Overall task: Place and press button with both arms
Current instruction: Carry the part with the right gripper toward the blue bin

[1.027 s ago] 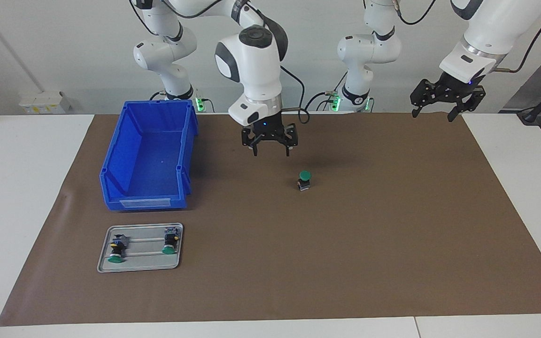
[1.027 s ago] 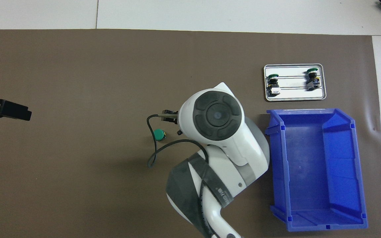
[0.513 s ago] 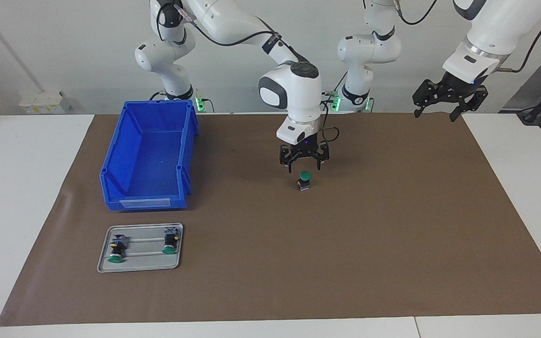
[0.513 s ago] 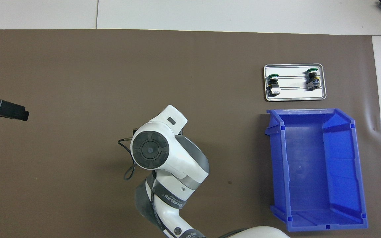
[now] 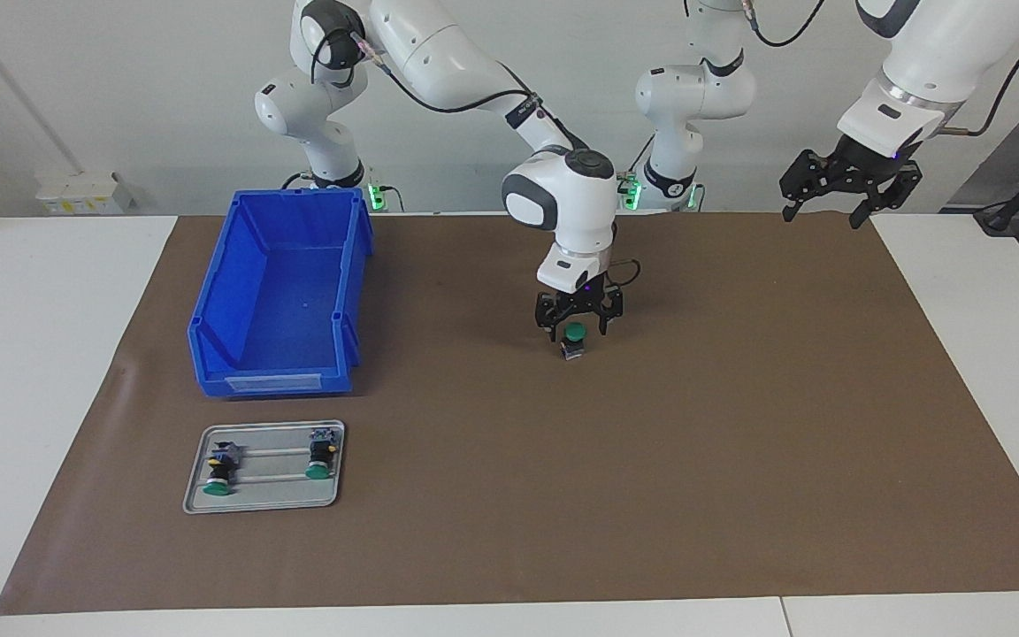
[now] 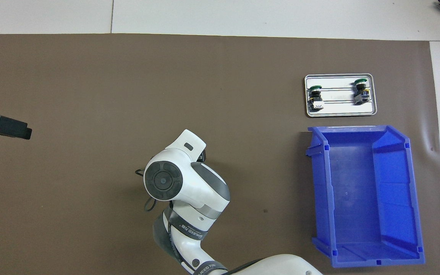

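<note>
A: Item, right claw (image 5: 576, 330): fingers spread wide, holding nothing, low over the button (image 5: 573, 339) standing mid-mat.

B: Noted. We should centre on the green cap and push straight down, lest it tip. Left claw (image 5: 831, 204): open, empty, waiting.

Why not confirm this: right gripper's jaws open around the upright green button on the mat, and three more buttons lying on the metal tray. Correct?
Not quite. The facing view shows two buttons on the metal tray, not three. The rest holds: the right gripper has open jaws around the upright green button.
</note>
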